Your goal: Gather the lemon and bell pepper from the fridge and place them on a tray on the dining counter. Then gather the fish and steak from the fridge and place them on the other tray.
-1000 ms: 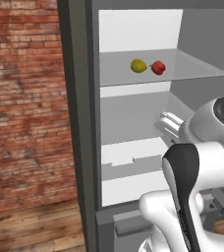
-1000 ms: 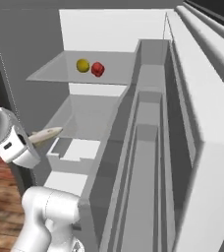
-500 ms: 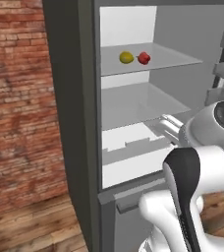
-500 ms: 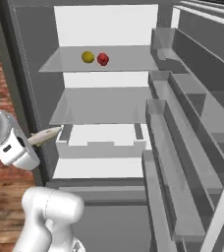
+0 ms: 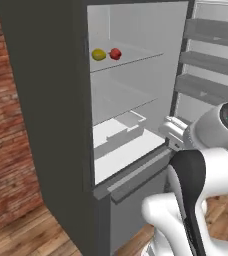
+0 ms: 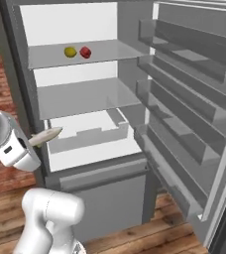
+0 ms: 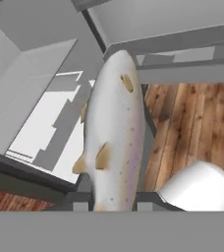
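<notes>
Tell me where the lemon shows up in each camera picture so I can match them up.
Left base view: the lemon is at upper middle, on the fridge's upper glass shelf.
Right base view: the lemon is at upper left, on that shelf.
Shared landmark: the bell pepper, just right of the lemon in both base views.

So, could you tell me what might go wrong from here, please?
The gripper holds the fish near one end, so most of it sticks out and could slip or swing loose. The open fridge door shelves stand close on the right; a wide swing could clip them. The lemon and pepper are still on their shelf.
</notes>
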